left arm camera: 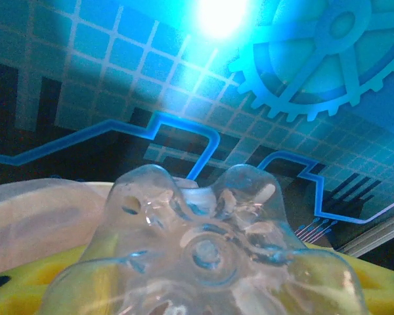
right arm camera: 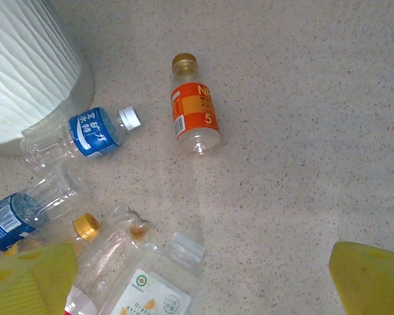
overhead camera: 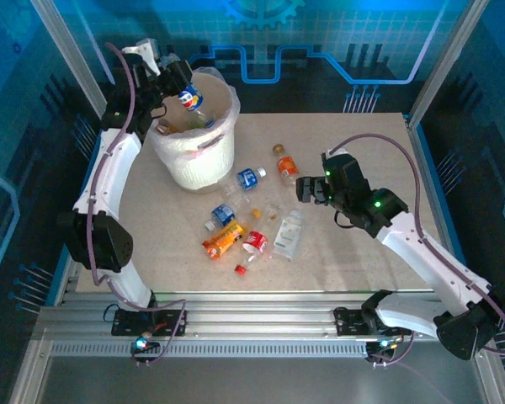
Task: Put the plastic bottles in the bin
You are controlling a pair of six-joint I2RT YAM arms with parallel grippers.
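Nearest the top camera, both arm bases sit on the metal rail (overhead camera: 252, 335) at 6 o'clock. The left arm reaches up to 11 o'clock, where the left gripper (overhead camera: 183, 89) hangs over the bin (overhead camera: 204, 164), its jaws partly closed on the held bottle (overhead camera: 190, 99), a blue-and-red-labelled one tilted above the lined mouth. The bin stands on the table (overhead camera: 362, 143), at 11 o'clock of a scatter of loose bottles. Among them are the blue-labelled bottle (overhead camera: 248, 178), the orange-labelled bottle (overhead camera: 286, 167), the red-labelled bottle (overhead camera: 254, 242) and the white-labelled bottle (overhead camera: 288, 234). At 3 o'clock of the scatter hovers the right gripper (overhead camera: 301, 188), jaws wide and empty, near the orange-labelled bottle. In the left wrist view, the held bottle's clear petal-shaped base sits closest at 6 o'clock, clasped between yellow fingers (left arm camera: 13, 289) at 7 and 5 o'clock, with a pale translucent rim at 9 o'clock. In the right wrist view, yellow fingertips (right arm camera: 371, 279) stand far apart at 7 and 5 o'clock, gripping nothing. The white-labelled bottle lies at 6 o'clock, the orange-labelled bottle at 12, the blue-labelled bottle at 10 just beside the bin's ribbed wall, which is at 11 o'clock.
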